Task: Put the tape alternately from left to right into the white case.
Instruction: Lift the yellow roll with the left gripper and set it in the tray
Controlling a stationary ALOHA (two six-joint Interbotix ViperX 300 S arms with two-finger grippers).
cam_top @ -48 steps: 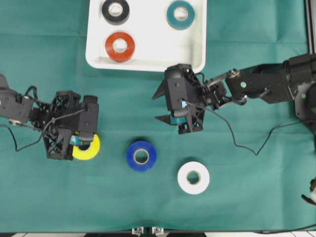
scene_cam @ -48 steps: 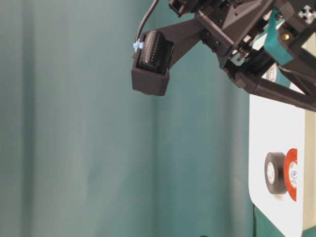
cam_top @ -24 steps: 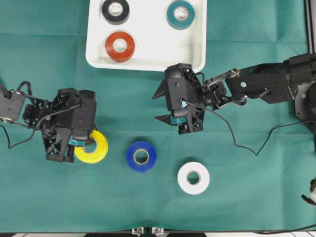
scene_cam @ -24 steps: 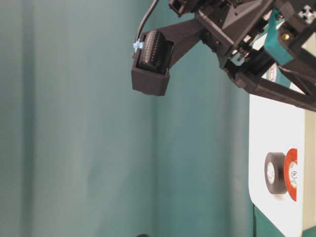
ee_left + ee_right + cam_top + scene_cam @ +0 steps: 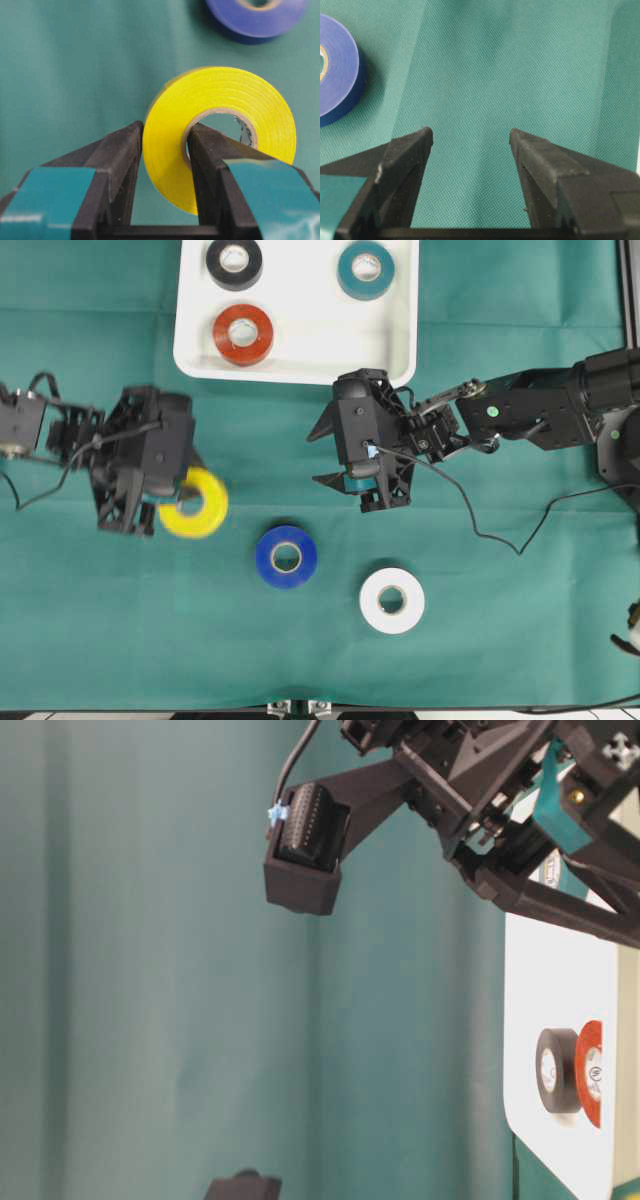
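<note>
My left gripper [image 5: 165,132] is shut on the yellow tape [image 5: 220,135], one finger outside the roll and one inside its core. The yellow tape [image 5: 195,503] hangs lifted and tilted above the green cloth, left of centre. The blue tape [image 5: 286,556] and white tape [image 5: 392,600] lie flat on the cloth. Black tape [image 5: 234,260], orange-red tape [image 5: 243,334] and teal tape [image 5: 365,268] sit in the white case [image 5: 310,350] at the top. My right gripper [image 5: 470,135] hovers open over bare cloth below the case's right corner, with the blue tape [image 5: 335,75] off to its left.
The right arm [image 5: 520,410] stretches in from the right edge with a cable trailing over the cloth. In the table-level view the right gripper body [image 5: 470,810] fills the top, and the white case [image 5: 555,980] with black tape [image 5: 556,1070] stands at the right.
My left gripper has lifted the yellow tape off the cloth and carried it up and slightly right. The right arm has stayed still.
</note>
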